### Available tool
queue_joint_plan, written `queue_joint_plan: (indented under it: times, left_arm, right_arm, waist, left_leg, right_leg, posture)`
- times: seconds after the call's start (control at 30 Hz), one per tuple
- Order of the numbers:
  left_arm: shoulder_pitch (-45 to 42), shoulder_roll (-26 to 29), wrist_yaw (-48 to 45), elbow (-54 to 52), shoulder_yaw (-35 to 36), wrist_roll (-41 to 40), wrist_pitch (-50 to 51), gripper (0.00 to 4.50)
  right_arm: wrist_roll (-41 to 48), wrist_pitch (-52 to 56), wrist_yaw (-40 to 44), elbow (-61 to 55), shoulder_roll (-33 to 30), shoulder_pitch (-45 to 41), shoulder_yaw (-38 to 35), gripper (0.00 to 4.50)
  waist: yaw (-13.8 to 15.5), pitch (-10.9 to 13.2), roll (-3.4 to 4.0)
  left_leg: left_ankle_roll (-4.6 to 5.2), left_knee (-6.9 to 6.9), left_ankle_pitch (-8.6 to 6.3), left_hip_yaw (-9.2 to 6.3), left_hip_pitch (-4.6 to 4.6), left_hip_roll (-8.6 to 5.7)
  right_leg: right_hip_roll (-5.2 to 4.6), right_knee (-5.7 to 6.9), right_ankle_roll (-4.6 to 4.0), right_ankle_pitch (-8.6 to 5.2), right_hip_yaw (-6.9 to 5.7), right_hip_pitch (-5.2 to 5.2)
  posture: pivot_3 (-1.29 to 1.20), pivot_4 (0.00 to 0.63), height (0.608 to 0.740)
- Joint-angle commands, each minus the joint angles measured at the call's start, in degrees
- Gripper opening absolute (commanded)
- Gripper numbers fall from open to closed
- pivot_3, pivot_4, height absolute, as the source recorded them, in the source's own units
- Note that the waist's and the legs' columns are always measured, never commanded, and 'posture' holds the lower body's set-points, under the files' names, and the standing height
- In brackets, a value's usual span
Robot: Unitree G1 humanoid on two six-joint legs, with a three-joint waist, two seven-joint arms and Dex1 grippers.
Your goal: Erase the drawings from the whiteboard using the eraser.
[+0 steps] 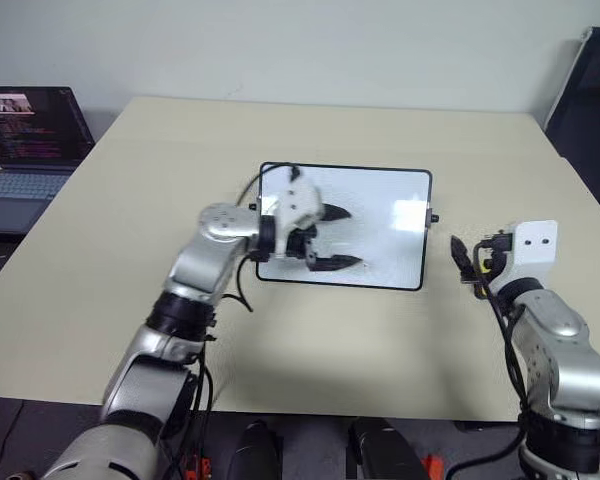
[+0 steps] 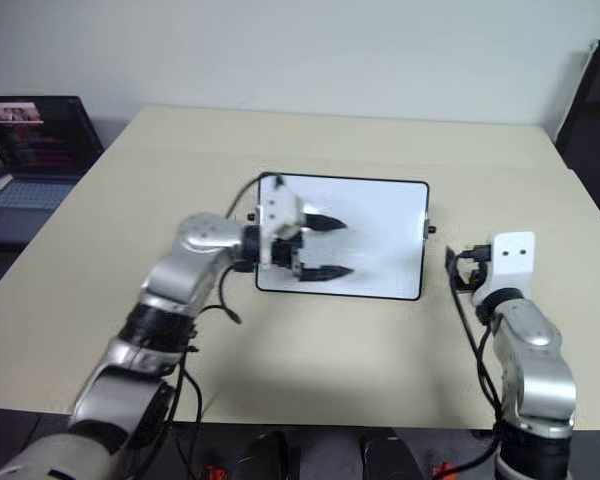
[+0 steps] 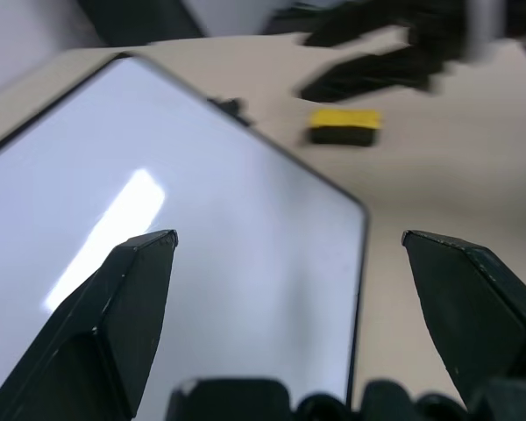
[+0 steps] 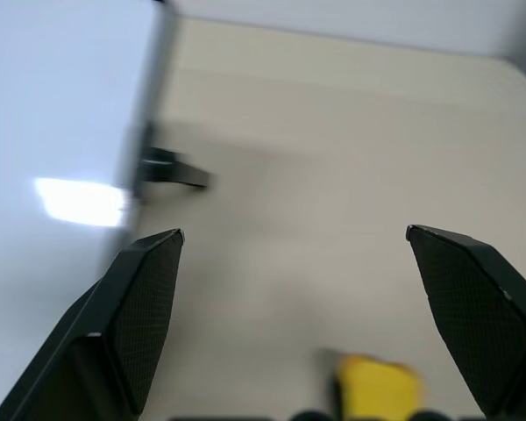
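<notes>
The right gripper (image 4: 294, 237) stands wide open and empty above the table (image 1: 310, 340), just right of the whiteboard (image 1: 380, 225); the eraser (image 3: 344, 125) lies on the table beneath it, beside the board's right edge; the left gripper (image 1: 335, 238) hovers open over the whiteboard; a laptop (image 1: 25, 150) sits far left.

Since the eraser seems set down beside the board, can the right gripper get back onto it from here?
Probably yes: the right gripper is open, and the eraser lies on bare table just below its fingers, with nothing between.
</notes>
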Motion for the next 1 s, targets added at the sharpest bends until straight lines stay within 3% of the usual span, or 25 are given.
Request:
queue_joint_plan:
  times: [0.03,0.23,0.37,0.63,1.0]
  left_arm:
    - [8.95,1.96,8.27,-13.56,8.5,-4.12,8.47,4.5]
    - [28.1,-1.82,23.42,-31.55,21.28,-8.66,16.69,4.5]
    - [39.26,-6.7,31.39,-34.74,23.0,-4.73,11.01,4.5]
    - [38.58,-8.86,41.61,-30.97,23.44,-0.42,5.2,4.5]
    - [41.88,-9.36,46.17,-30.6,19.56,2.4,3.88,4.5]
  right_arm:
    - [-0.09,-2.41,-0.56,-7.76,0.74,5.59,5.07,4.46]
    - [-1.3,-16.91,-2.87,-8.38,4.51,16.99,6.75,4.46]
    - [-2.85,-26.52,-5.02,-4.87,6.53,22.66,5.47,4.46]
    - [-0.73,-37.11,-2.48,0.04,5.21,29.24,3.58,4.46]
    - [1.11,-34.26,-2.41,-6.3,4.72,36.69,3.58,4.46]
  waist:
    - [0.23,-0.01,0.01]
    - [0.72,-0.04,-0.06]
    - [0.72,-0.14,-0.26]
    - [0.53,-0.25,-0.6]
    - [0.6,-0.51,-0.69]
  left_leg:
    - [-0.01,0.01,0.0,0.01,0.0,0.0]
    - [-0.04,0.08,-0.01,0.0,-0.02,0.0]
    - [-0.05,0.23,-0.01,0.08,0.3,-0.06]
    - [-0.27,0.38,-0.14,0.15,0.4,-0.09]
    - [-0.23,0.04,-0.13,0.26,0.2,-0.05]
  right_leg:
    - [-0.02,0.04,-0.01,-0.04,-0.02,0.02]
    - [-0.08,0.01,-0.01,-0.04,-0.08,0.01]
    - [-0.21,-0.04,-0.35,-0.22,-0.04,0.41]
    - [-0.27,-0.18,-0.41,-0.19,0.07,0.18]
    - [-0.2,-0.05,-0.53,-0.34,0.11,0.08]
  posture:
    - [0.0,0.15,0.74]
    - [0.0,0.15,0.74]
    - [0.0,0.15,0.74]
    - [0.0,0.15,0.74]
    - [0.0,0.15,0.74]
